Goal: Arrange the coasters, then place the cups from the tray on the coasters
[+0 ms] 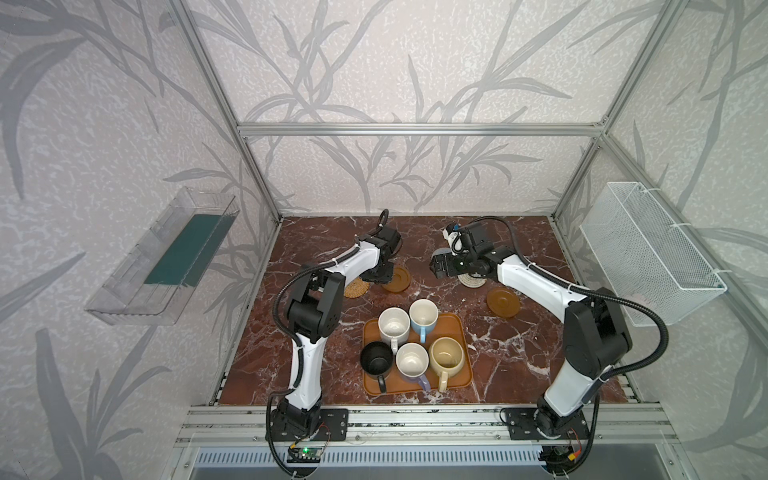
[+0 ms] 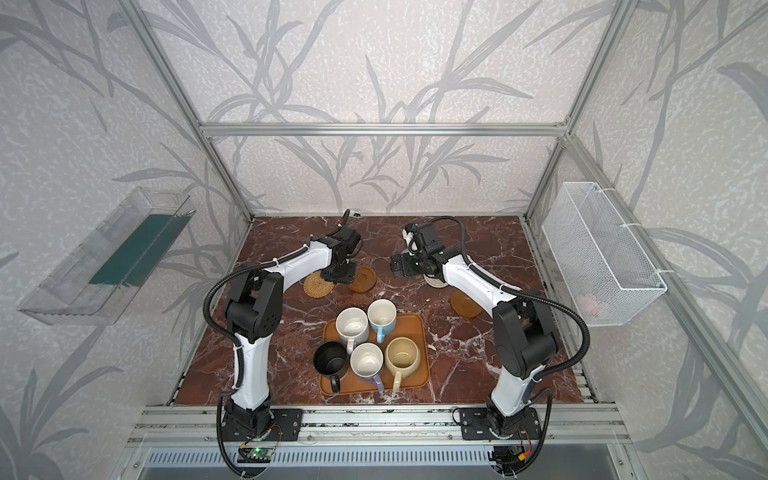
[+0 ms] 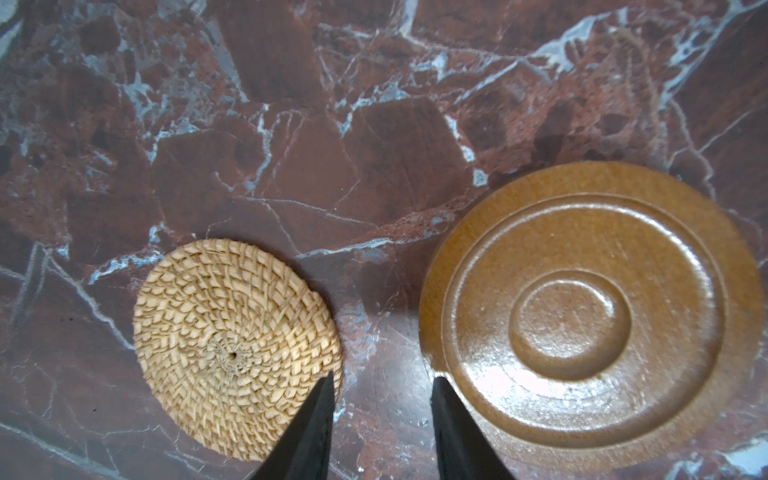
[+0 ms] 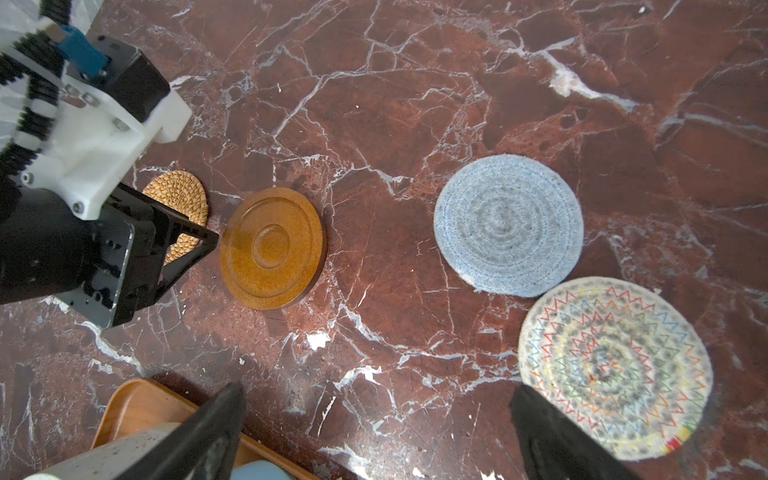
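Notably, only the right wrist view is showing the grey-blue coaster point(image 4: 508, 225) whole; left tool point(image 3: 383, 377) and right tool point(image 4: 378, 388) are gaping, empty.

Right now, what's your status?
Left end effector open, over gap between rattan coaster and brown coaster. Right end effector open, empty. Five cups on tray. Path clear.

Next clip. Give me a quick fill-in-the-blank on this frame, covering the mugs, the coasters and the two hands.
1. The tray carries ____ mugs.
2. The one mug with a dark interior is ____ outside.
3. The left hand points down between the rattan coaster and a saucer-like coaster, whose colour is ____.
4. The right hand holds nothing; its jaws stand ____.
Missing words: five; black; brown; open.
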`<move>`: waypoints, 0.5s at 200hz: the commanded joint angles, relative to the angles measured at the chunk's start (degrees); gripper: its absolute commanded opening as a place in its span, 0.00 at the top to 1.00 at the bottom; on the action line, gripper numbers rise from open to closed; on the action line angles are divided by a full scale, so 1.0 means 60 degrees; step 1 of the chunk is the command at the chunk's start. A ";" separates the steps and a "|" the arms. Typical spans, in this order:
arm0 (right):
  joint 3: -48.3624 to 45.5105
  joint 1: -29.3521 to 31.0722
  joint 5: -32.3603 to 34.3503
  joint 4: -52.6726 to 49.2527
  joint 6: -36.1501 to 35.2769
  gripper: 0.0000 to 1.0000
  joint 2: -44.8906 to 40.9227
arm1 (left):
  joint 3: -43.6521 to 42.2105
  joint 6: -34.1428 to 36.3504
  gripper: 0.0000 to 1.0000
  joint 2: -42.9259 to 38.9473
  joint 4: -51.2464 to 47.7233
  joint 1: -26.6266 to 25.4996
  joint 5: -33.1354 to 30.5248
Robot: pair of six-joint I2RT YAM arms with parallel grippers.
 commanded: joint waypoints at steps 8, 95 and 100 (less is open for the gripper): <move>0.0362 -0.0068 -0.0084 -0.0294 -0.0146 0.01 0.0290 | -0.0367 -0.0095 0.57 -0.0529 0.0713 0.0035 0.0589; 0.0290 -0.0060 -0.0057 -0.0311 -0.0129 0.01 0.0295 | -0.0140 0.0004 0.56 0.0078 0.0082 0.0077 0.0032; 0.0297 -0.0059 -0.0057 -0.0321 -0.0124 0.01 0.0295 | -0.0187 -0.0010 0.56 0.0026 0.0046 0.0093 -0.0057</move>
